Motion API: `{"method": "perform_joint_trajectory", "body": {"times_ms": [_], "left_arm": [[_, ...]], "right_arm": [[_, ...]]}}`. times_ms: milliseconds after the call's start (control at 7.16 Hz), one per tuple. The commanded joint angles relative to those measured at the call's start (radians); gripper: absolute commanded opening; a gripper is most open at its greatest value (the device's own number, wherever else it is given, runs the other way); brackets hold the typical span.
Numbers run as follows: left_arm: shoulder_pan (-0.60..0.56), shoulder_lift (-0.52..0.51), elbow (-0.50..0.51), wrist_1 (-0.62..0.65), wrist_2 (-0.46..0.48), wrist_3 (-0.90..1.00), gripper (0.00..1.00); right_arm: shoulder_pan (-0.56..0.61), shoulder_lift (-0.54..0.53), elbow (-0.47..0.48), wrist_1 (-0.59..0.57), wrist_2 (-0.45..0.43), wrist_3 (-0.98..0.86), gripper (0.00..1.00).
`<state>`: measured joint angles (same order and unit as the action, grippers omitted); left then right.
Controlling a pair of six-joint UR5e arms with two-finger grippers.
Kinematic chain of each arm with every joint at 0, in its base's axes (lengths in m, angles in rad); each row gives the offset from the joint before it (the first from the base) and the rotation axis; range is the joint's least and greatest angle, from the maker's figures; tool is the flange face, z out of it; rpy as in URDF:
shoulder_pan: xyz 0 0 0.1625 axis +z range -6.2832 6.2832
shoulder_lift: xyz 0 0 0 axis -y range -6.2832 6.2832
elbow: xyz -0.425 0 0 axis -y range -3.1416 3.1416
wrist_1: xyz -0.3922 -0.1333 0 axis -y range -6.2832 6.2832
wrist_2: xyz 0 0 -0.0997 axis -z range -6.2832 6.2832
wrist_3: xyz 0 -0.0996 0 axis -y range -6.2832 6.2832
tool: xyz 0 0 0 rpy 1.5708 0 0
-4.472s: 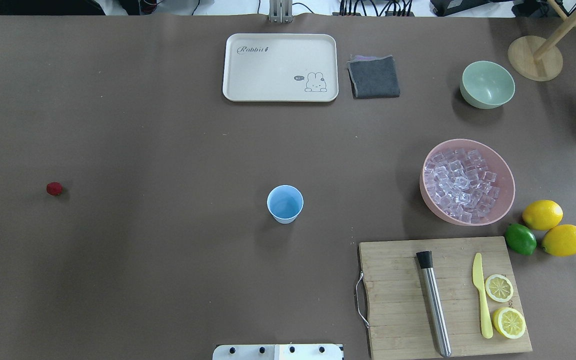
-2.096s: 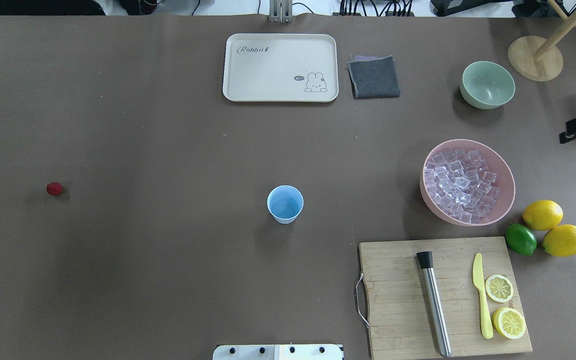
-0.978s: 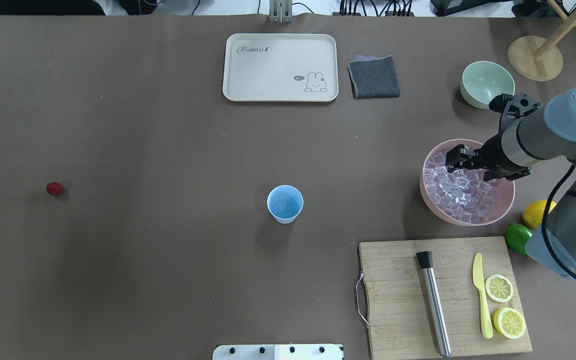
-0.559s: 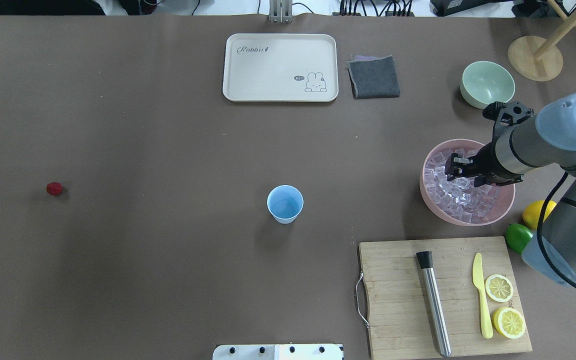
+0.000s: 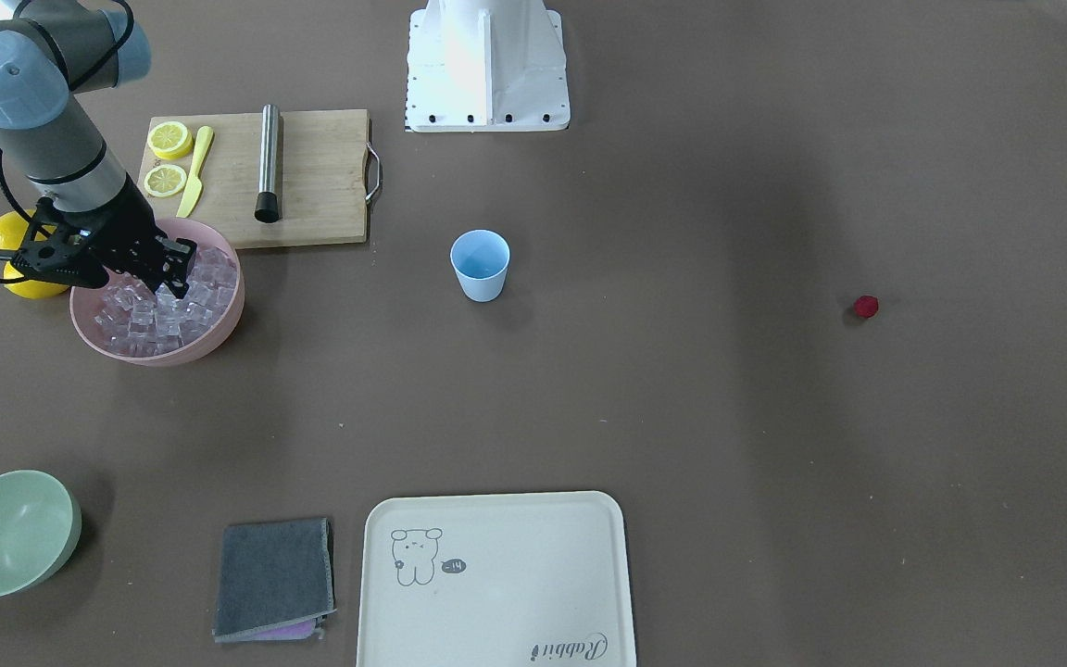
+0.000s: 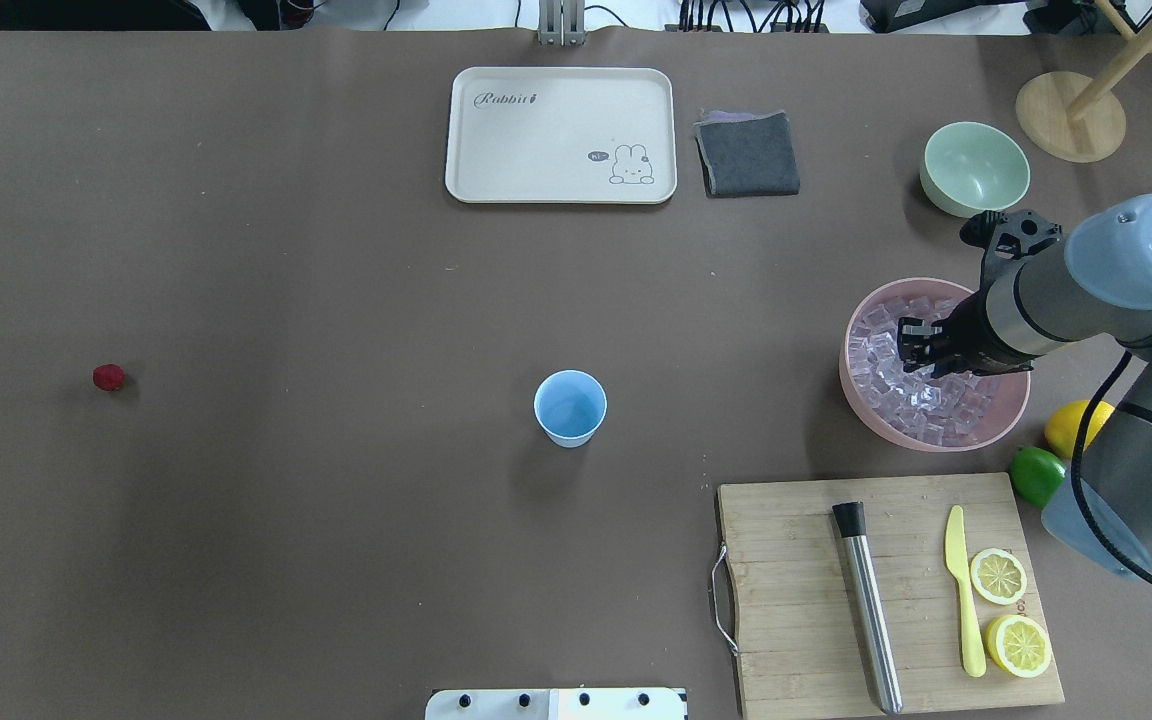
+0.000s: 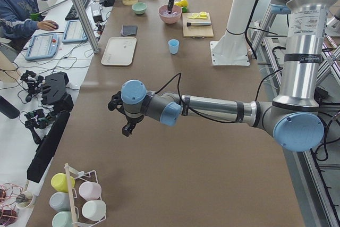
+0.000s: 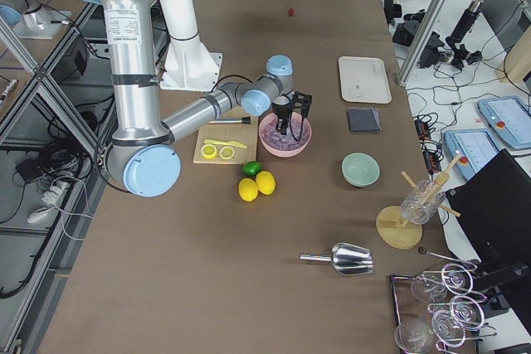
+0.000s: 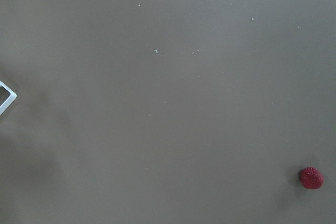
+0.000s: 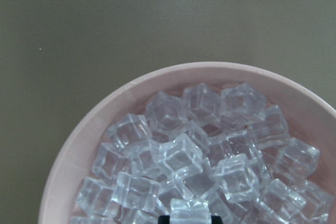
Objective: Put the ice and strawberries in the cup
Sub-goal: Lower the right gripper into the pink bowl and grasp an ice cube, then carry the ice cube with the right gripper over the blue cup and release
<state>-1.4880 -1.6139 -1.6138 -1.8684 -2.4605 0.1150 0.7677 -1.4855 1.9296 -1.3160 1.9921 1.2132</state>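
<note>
gripping one cube cleanly is the step in hand, as we judge it: our right hand (image 6: 921,345) is down inside the pink bowl (image 6: 896,435), narrowed, with a single cube of the ice (image 10: 181,156) between its dark tips at the bottom edge of the wrist view. we read that as holding the cube; how firm the hold is we cannot tell. to do it well we would lift straight up so neighbouring cubes fall away, clear the bowl rim before swinging sideways, and press on flat faces, since glassy cubes likely slip. the cup (image 6: 570,408) stands well apart from this hand, out toward the middle of the counter (image 6: 336,250), upright, mouth to the top, long axis vertical, so a drop from directly above the mouth should suit. the cubes lie tumbled at every angle under and around the hand and have no long axis to speak of. the strawberry (image 9: 312,178) lies far beyond the cup from this hand, below our left hand (image 7: 127,126) and off to one side of it; which way its top points is too small to tell. whether the left hand is wide or narrow we cannot tell.
</note>
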Motion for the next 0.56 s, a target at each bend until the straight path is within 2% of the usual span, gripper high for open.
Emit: {"method": "perform_joint_trajectory", "body": {"times_ms": [0,419], "left_arm": [[0.0,-0.001,0.0,0.0,0.0,0.0,0.98],[0.003,-0.001,0.0,0.0,-0.002,0.0,0.98]], "right_arm": [[0.018,0.043,0.023,-0.017,0.022,-0.004,0.0],[-0.031,0.238,0.019,-0.118,0.008,0.008,0.0]]}}
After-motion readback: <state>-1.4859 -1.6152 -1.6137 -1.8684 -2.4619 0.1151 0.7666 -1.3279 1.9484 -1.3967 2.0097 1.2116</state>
